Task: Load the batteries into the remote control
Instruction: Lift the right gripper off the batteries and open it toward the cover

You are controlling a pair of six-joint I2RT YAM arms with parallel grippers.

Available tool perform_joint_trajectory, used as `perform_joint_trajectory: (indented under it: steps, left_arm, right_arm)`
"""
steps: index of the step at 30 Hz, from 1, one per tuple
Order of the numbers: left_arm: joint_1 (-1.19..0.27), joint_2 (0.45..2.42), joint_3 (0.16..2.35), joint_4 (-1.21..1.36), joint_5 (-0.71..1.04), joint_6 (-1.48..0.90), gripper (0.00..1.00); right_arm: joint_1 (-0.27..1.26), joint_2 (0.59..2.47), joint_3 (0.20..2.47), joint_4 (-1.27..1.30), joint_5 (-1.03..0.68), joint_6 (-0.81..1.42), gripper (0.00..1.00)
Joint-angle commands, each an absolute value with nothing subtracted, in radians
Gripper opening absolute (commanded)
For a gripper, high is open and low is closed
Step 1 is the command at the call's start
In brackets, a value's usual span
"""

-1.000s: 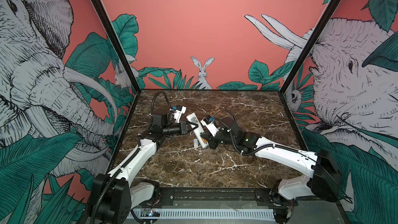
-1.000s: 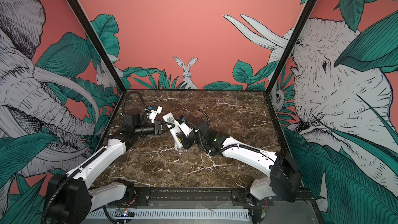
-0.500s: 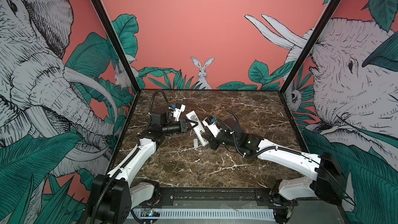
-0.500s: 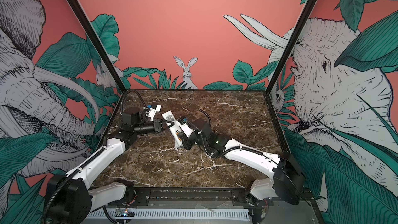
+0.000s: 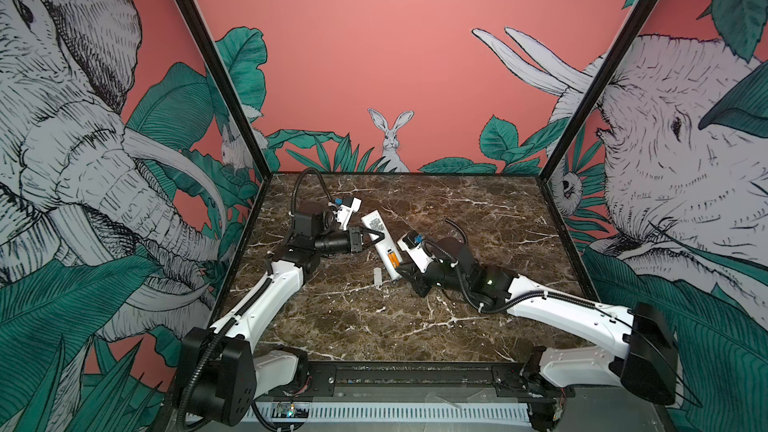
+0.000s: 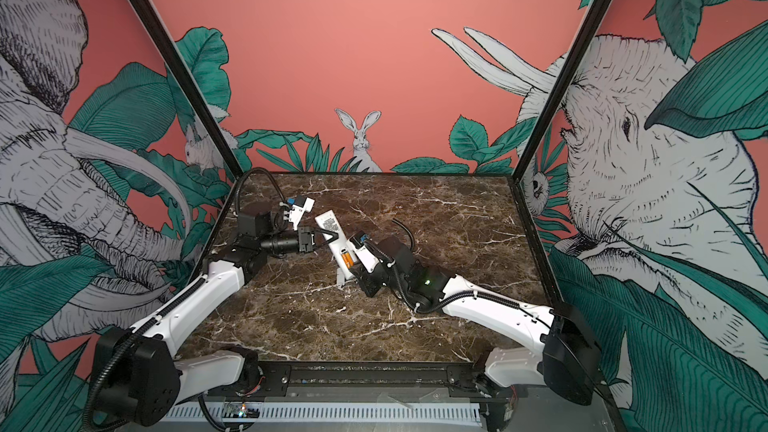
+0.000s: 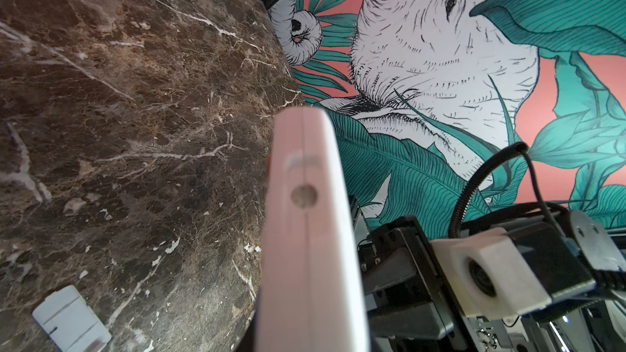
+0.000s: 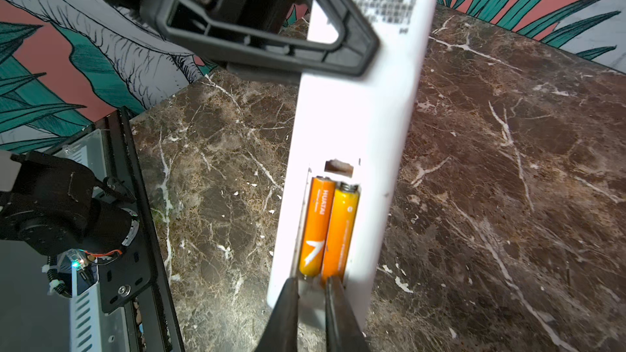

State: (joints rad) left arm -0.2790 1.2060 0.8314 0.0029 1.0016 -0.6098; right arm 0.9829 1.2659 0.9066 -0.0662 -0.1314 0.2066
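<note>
**Batteries (image 8: pixel 328 228) lie just ahead of the right gripper (image 8: pixel 312 286)**

The left gripper (image 5: pixel 377 238) pinches the remote control (image 8: pixel 355 123), label side up. Both batteries sit in its open bay, with their long axis pointing straight away from the right gripper. Its jaws are slightly parted at their near ends, holding nothing. The loose cover (image 5: pixel 377 277) lies on the table (image 8: pixel 508 164) beside it, and I judge the way to it free.

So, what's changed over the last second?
Hardly anything: the right arm's rear joint swung slightly outward. The right gripper stays by the batteries in the remote control, the left gripper still clamps it, and the loose cover lies where it was.
</note>
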Motion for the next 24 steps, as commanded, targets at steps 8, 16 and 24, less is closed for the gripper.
perform_joint_trajectory:
  steps: [8, 16, 24]
  left_arm:
    - [-0.278, 1.171, 0.884, -0.104, 1.107, -0.367, 0.00]
    - [-0.278, 1.134, 0.907, -0.320, 0.922, -0.199, 0.00]
    - [-0.278, 1.135, 0.903, -0.403, 0.566, -0.196, 0.00]
  right_arm:
    - [0.932, 1.143, 0.845, -0.172, -0.116, 0.297, 0.42]
    - [0.891, 1.164, 0.847, -0.243, -0.088, 0.357, 0.74]
    - [0.889, 1.279, 0.877, -0.283, -0.052, 0.398, 0.95]
